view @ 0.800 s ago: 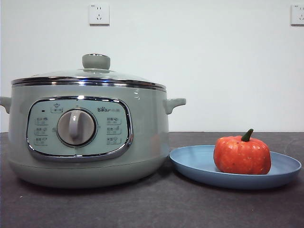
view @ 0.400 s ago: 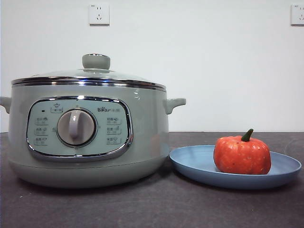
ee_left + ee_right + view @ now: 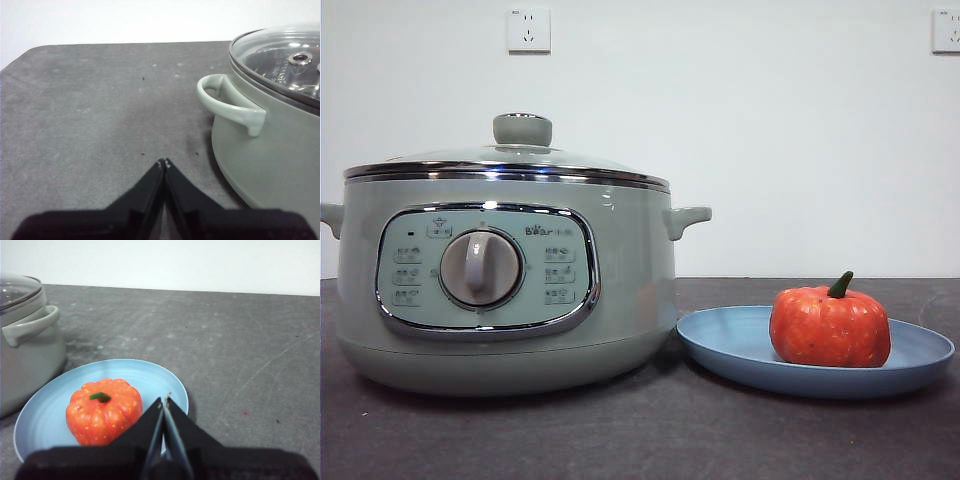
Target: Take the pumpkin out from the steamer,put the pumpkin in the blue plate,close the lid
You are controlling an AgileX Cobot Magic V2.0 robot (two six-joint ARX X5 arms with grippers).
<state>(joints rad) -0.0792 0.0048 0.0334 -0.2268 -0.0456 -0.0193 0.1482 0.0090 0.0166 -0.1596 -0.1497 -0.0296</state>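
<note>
The sage-green steamer stands on the left of the table, and the glass lid with its grey-green knob rests closed on its chrome rim. To its right the orange pumpkin sits upright in the blue plate. In the right wrist view the pumpkin lies in the plate just past my right gripper, which is shut and holds nothing. My left gripper is shut and empty over bare table beside the steamer, near its side handle.
Dark grey tabletop runs in front of the steamer and plate. A white wall with two power sockets stands behind. Neither arm shows in the front view.
</note>
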